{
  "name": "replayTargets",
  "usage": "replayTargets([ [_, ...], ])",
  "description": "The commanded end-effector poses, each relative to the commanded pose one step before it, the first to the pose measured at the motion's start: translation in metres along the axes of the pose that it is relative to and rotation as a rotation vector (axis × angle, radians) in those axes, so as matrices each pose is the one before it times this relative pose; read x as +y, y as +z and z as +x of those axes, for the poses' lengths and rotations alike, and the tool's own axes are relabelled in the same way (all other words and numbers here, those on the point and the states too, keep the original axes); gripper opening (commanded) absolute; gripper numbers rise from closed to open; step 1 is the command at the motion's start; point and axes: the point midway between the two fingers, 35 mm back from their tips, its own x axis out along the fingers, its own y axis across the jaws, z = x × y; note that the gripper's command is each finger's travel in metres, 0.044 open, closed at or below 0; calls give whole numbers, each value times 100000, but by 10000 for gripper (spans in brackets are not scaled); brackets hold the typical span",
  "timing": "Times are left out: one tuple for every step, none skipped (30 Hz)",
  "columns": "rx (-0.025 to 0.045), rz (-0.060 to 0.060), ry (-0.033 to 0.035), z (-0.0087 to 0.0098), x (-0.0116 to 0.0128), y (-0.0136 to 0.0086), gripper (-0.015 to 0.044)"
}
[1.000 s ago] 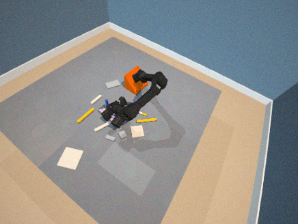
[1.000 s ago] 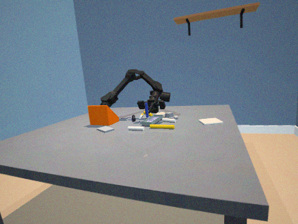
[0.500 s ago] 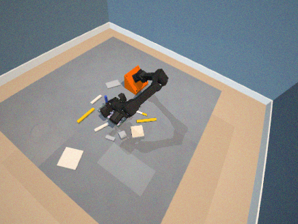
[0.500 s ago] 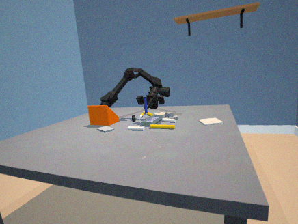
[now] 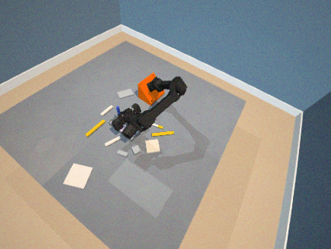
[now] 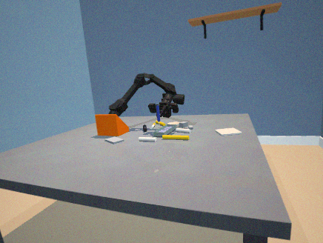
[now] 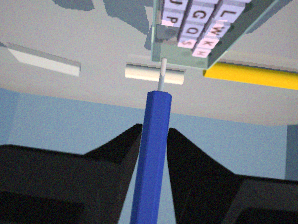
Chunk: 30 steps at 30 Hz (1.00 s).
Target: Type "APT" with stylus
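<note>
My gripper [image 7: 155,131] is shut on the blue stylus [image 5: 118,110] [image 6: 158,112] [image 7: 153,150]. The stylus's thin grey tip [image 7: 163,72] points away from the fingers, and its end shows over the near rim of the keyboard [image 6: 159,132] [image 7: 184,58]. The P key [image 7: 172,20] is a little beyond the tip, past a dark patch; I cannot tell whether the tip touches anything. The keyboard is a grey-green tray with pale lettered keys, mostly hidden under the gripper in the top view. I cannot make out the A and T keys.
An orange wedge [image 5: 146,91] [image 6: 107,125] stands by the arm's base. Yellow bars [image 5: 95,128] [image 7: 250,76] and white bars [image 5: 112,141] [image 6: 147,139] lie around the keyboard. Pale square slabs [image 5: 77,175] [image 6: 228,131] and small grey blocks [image 5: 136,149] lie on the desk.
</note>
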Motion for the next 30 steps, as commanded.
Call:
replayTargets([
  [-203,613,-608,-877,-737,492,0],
  [-22,-7,-49,-302,-170,150,0],
  [-21,-7,-49,-303,-165,152,0],
  [-21,-7,-48,-303,-160,153,0],
  [-21,-7,-48,-304,-155,153,0],
  [-20,-7,-48,-304,-150,154,0],
  [-20,-7,-48,-305,-145,155,0],
  [-19,-7,-47,-305,-140,156,0],
  [-19,-7,-47,-305,-135,157,0],
  [-19,-7,-47,-305,-129,157,0],
  [-18,-7,-46,-305,-124,158,0],
  [-18,-7,-46,-305,-119,158,0],
  [-17,-7,-46,-305,-114,159,0],
  [-17,-7,-46,-305,-109,159,0],
  [-17,-7,-45,-305,-104,159,0],
  [-16,-7,-45,-305,-98,160,0],
  [-16,-7,-45,-304,-93,160,0],
  [-15,-7,-45,-304,-88,160,0],
  [-15,-7,-44,-304,-83,160,0],
  [-14,-7,-44,-303,-78,160,0],
  [-14,-7,-44,-303,-72,160,0],
  [-14,-7,-44,-302,-67,160,0],
  [-13,-7,-43,-302,-62,160,0],
  [-13,-7,-43,-301,-57,160,0],
  [-12,-7,-43,-300,-52,159,0],
  [-12,-7,-43,-300,-47,159,0],
  [-11,-7,-43,-299,-41,159,0],
  [-11,-7,-42,-298,-36,158,0],
  [-9,-6,-35,-244,-26,130,0],
  [-5,-4,-21,-147,-14,78,0],
])
